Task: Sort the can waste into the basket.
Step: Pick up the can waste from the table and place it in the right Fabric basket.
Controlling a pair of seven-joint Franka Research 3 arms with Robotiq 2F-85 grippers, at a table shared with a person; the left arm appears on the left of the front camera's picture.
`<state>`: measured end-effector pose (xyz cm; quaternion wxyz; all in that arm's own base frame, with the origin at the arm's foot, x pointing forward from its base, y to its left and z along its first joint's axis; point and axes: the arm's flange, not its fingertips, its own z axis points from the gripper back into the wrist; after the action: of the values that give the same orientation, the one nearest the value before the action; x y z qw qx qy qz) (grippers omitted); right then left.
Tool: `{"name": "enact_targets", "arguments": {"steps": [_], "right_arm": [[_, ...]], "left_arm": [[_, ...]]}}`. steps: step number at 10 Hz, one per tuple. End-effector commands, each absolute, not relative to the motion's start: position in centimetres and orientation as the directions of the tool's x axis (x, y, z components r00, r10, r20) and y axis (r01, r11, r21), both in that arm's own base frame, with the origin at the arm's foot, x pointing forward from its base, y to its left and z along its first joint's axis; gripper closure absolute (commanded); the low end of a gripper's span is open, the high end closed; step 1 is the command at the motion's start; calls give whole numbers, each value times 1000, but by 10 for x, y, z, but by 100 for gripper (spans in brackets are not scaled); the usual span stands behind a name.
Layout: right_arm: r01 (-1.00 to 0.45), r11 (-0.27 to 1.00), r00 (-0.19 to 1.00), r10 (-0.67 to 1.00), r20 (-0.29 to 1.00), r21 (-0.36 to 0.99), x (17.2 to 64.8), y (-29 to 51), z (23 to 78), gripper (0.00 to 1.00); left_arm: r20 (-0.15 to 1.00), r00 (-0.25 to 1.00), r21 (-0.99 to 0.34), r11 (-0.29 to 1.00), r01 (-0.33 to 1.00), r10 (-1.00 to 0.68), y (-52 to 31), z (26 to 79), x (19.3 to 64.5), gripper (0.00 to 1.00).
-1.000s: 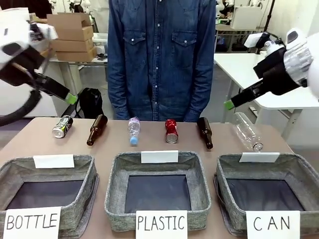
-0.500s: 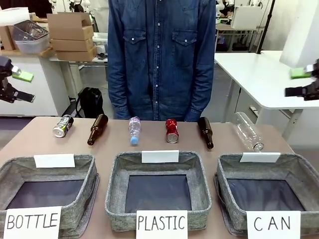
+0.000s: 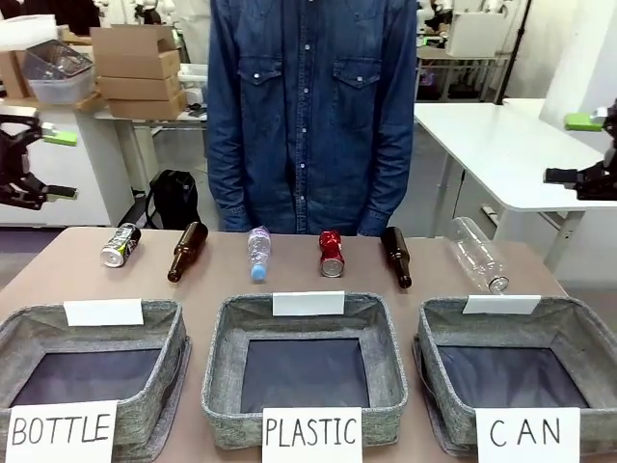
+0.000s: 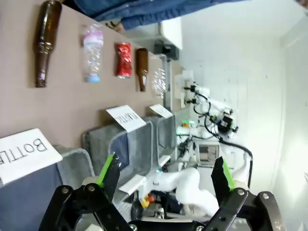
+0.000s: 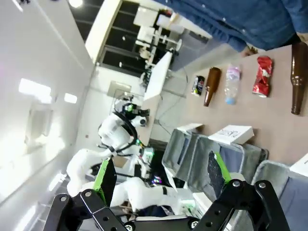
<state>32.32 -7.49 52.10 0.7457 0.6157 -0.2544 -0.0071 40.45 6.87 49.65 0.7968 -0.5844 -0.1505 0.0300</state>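
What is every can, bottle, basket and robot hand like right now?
red can: lying on its side
black can: lying on its side
CAN basket: empty
PLASTIC basket: empty
BOTTLE basket: empty
left brown bottle: lying down
right brown bottle: lying down
small clear bottle: lying down
big clear bottle: lying down
left gripper: open, empty
right gripper: open, empty

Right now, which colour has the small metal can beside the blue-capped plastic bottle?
Red, with silver ends; the small metal can shows best in the front view.
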Motion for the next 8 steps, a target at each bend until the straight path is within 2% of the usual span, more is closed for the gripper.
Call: {"name": "enact_targets", "arguments": {"steps": [1,7,8], "right_arm": [[-364,271,844,-308,438,891,318,-80,527,0],[-364,271,844,-308,438,891,318,-80,527,0],[-364,271,844,-308,438,891,318,-80,527,0]], "left_arm": [[232,958,-956,223,192,170,75,505,394,0],[209,963,-957,237,166,169,76,503,389,0],[251,966,-900,383,208,67,77,514,408,0]]}}
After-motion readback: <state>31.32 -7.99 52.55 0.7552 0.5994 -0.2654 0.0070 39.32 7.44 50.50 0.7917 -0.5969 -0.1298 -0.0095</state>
